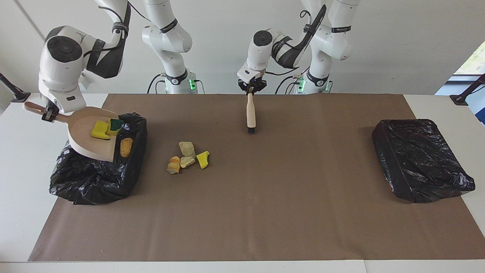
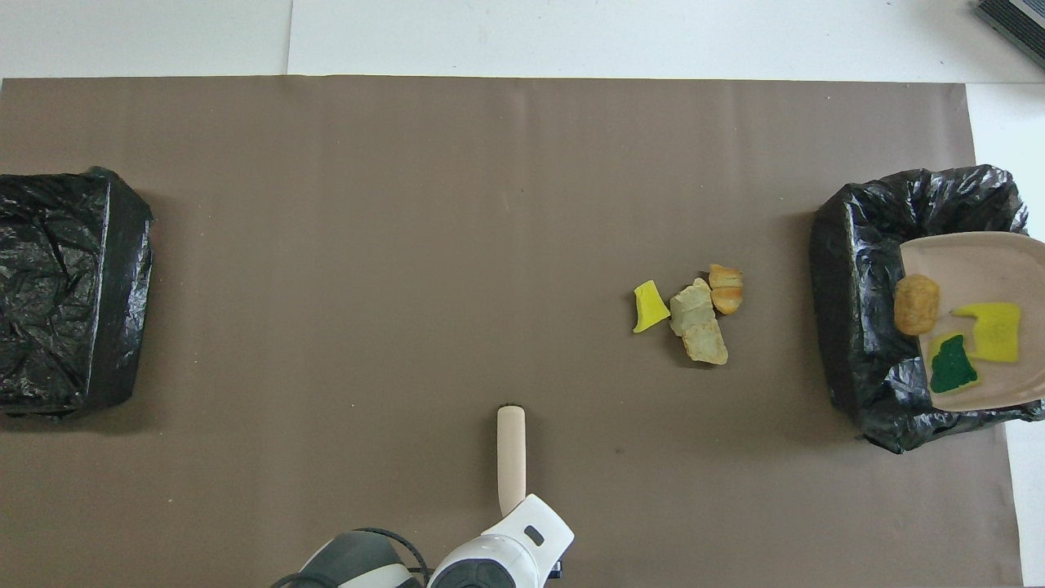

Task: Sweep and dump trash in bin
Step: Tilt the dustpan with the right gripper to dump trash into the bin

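A: Biggest first: white tabletop (image 1: 22,212) under a brown mat (image 1: 265,208) filling most of the facing frame. Two black-lined bins: one bin at frame left (image 1: 94,178), another bin at frame right (image 1: 420,159), the same one at the left edge of the overhead frame (image 2: 65,294).

B: And the arms?

A: Right gripper (image 1: 48,113) at upper left of the facing frame, fingers clamped on the handle of a pale pink dustpan (image 1: 93,146). Dustpan tilted, mouth down over the bin at frame left.

B: Left one?

A: Left gripper (image 1: 250,90) at top centre, fingers shut on the handle of a brush (image 1: 251,113), held roughly level with bristles just above the mat.

B: Trash?

A: Partly on the pan: yellow sponge (image 1: 100,130) and green-topped sponge (image 1: 115,124) near its lip. Orange-brown chunk (image 1: 126,147) right at the lip, against the bin liner; whether touching the pan, cannot tell. Remaining scraps (image 1: 187,156) in a small cluster on the mat, left of centre in the facing frame, between bin and brush: two tan pieces, an orange-brown one, a yellow sponge bit (image 1: 203,159).
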Controlling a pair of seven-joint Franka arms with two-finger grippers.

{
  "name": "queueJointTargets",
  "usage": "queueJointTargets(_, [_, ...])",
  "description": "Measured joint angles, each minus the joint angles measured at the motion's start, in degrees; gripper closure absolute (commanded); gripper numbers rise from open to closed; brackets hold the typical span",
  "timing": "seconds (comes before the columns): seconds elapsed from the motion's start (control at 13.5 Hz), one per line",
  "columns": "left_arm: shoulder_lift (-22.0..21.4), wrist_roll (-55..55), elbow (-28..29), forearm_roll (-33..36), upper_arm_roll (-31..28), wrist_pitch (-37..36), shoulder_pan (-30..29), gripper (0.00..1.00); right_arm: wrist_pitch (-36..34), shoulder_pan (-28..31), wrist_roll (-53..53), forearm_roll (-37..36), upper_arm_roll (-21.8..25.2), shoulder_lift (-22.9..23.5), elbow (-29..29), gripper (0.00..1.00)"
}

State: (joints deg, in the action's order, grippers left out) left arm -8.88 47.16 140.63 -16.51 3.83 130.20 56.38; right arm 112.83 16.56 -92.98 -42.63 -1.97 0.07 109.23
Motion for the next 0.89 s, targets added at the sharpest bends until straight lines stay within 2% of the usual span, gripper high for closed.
queueJointTargets(0.3, [0.1,0.0,0.0,0.0,-0.1,0.2,0.0,0.77,0.8,-3.5,-0.6,-7.5,0.0,0.0,-0.1,1.00])
queueJointTargets(0.44, [0.1,0.0,0.0,0.0,-0.2,0.2,0.0,0.69,0.8,-4.7,-0.6,-9.9,-0.1,0.0,-0.8,1.00])
queueJointTargets(0.52, [0.1,0.0,0.1,0.0,-0.2,0.2,0.0,0.61,0.8,-5.1,-0.7,-11.1,-0.1,-0.1,-1.3,1.00])
queueJointTargets(0.59, [0.1,0.0,0.1,0.0,-0.2,0.2,0.0,0.48,0.8,-5.6,-1.0,-12.4,-0.1,-0.3,-1.8,1.00])
queueJointTargets(0.67, [0.1,0.0,0.1,0.0,-0.2,0.2,0.0,0.40,0.2,-6.3,-1.6,-13.3,-0.1,-0.6,-2.6,1.00])
queueJointTargets(0.81, [0.1,0.0,0.1,0.0,-0.2,0.2,0.0,0.10,-1.7,-7.8,-2.3,-13.8,-0.1,-1.2,-3.6,1.00])
queueJointTargets(0.89, [0.2,-0.2,0.1,0.0,-0.3,0.2,0.0,0.00,-2.5,-8.7,-2.3,-13.8,-0.2,-1.4,-3.8,1.00])
